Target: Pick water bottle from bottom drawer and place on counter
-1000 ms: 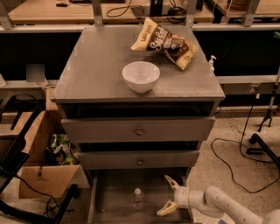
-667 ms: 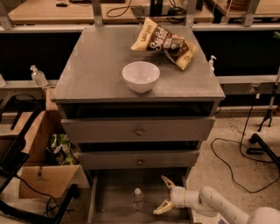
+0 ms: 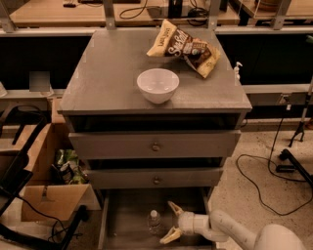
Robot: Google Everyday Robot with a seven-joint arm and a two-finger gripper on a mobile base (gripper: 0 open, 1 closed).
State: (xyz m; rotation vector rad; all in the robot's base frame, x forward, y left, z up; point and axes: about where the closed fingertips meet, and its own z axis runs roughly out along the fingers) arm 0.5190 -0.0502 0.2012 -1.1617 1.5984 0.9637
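Observation:
The water bottle (image 3: 154,220), small and clear with a white cap, stands upright on the floor of the open bottom drawer (image 3: 124,215). My gripper (image 3: 170,223) is inside the drawer just to the right of the bottle, its two pale fingers spread open towards it and empty. One fingertip (image 3: 172,207) is above and one (image 3: 166,239) below the bottle's level. My white arm (image 3: 230,229) comes in from the lower right. The grey counter (image 3: 107,78) on top of the cabinet holds a white bowl (image 3: 157,85) and a snack bag (image 3: 183,46).
Two shut drawer fronts with round knobs (image 3: 155,146) sit above the open drawer. A cardboard box (image 3: 54,200) with packets stands on the floor to the left. Cables (image 3: 264,180) lie on the floor to the right. A wooden desk (image 3: 73,12) runs behind.
My gripper has moved left inside the drawer, closer to the water bottle, with its fingers still spread. The bottle has not moved.

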